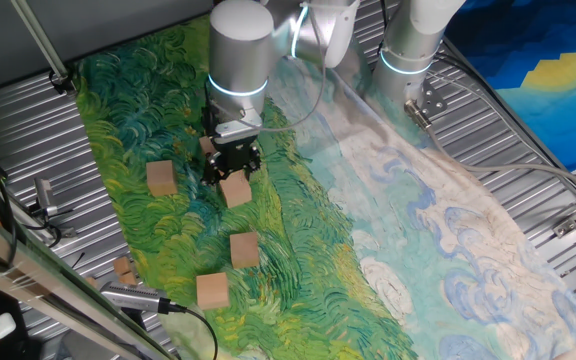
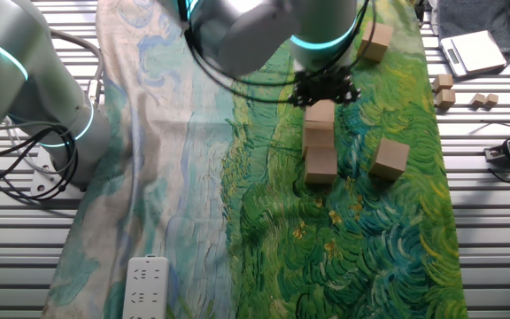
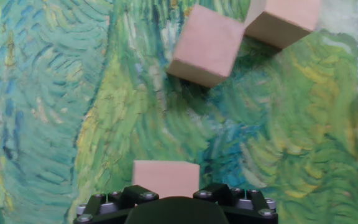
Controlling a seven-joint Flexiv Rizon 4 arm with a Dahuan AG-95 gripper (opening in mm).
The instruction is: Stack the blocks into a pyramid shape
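My gripper (image 1: 234, 176) is down over the green cloth, open over a tan wooden block (image 1: 235, 191). In the hand view this block (image 3: 166, 178) sits between the jaws at the bottom edge. In the other fixed view this block (image 2: 320, 113) is just behind two blocks in line, one (image 2: 319, 137) and another (image 2: 320, 165). A loose block (image 1: 161, 178) lies to the left. Two more blocks, one (image 1: 244, 249) and another (image 1: 212, 290), lie nearer the front. They show ahead in the hand view, the nearer (image 3: 207, 45) and the farther (image 3: 284, 18), almost touching.
Small tan scraps (image 1: 123, 268) lie on the metal slats beside the cloth, and several show in the other fixed view (image 2: 444, 89). A white power strip (image 2: 149, 288) lies on the cloth's far end. A second robot base (image 1: 408, 50) stands at the back.
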